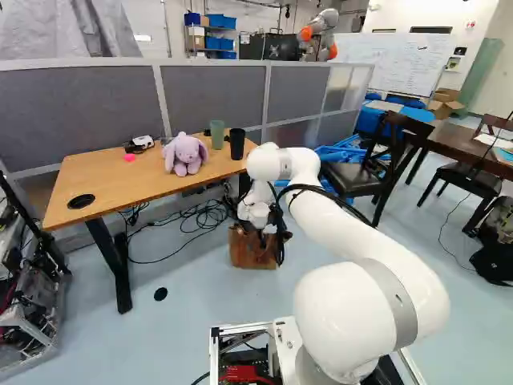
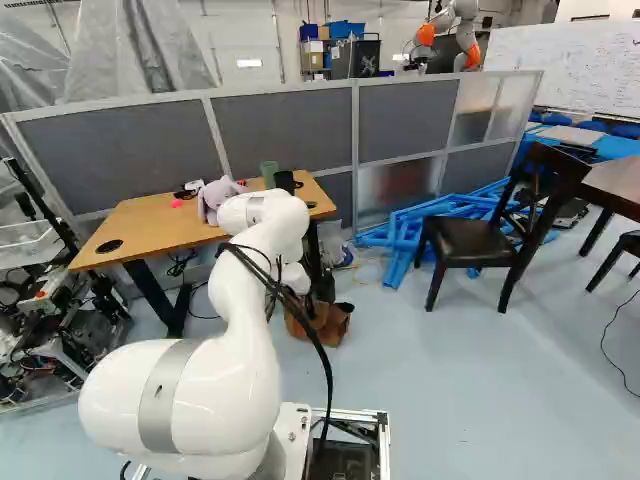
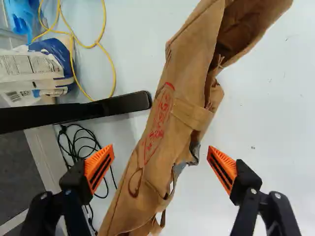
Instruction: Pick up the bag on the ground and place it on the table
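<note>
My gripper hangs low beside the table, just above the brown bag on the floor; in the left base view the arm's wrist and cables partly cover it. In the wrist view the gripper is wide open, an orange pad to each side of the bag, neither touching it. The bag lies long and folded below and ahead of the fingers, with straps and red markings. The table has a wooden top.
On the table sit a purple plush toy, a green cup and a black cup. A black table foot reaches to the bag. Nearby are black cables, a packet and a chair. Another robot stands behind the partition.
</note>
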`<state>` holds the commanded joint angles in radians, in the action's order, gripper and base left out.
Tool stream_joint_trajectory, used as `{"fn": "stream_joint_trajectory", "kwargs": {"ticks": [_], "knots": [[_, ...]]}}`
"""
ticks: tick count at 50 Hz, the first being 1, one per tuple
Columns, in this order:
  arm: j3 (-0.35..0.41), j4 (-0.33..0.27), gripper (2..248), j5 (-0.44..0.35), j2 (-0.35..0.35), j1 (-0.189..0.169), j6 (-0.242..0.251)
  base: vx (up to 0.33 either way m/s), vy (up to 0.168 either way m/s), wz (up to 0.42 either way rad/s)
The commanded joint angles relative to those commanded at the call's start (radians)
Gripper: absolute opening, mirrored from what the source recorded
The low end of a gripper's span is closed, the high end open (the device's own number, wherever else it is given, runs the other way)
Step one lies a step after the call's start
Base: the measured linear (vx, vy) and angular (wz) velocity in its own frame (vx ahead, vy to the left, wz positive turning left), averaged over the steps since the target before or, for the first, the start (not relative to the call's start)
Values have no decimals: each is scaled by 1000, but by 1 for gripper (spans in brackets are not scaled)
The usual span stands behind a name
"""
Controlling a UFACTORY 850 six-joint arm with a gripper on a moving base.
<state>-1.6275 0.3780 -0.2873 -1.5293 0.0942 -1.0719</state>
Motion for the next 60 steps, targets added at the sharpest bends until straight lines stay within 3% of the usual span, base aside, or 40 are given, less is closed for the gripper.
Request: {"fn": "stream_joint_trajectory", "kwargs": {"ticks": [45,46,50,51,56,57,60], "knots": [[-154,0,247,0,-154,0,0,0,0,0],[-154,0,217,0,-155,0,0,0,0,0],[-155,0,217,0,-156,0,0,0,0,0],[-155,0,180,0,-156,0,0,0,0,0],[-156,0,180,0,-156,0,0,0,0,0],[-156,0,142,0,-156,0,0,0,0,0],[-156,0,142,0,-156,0,0,0,0,0]]}}
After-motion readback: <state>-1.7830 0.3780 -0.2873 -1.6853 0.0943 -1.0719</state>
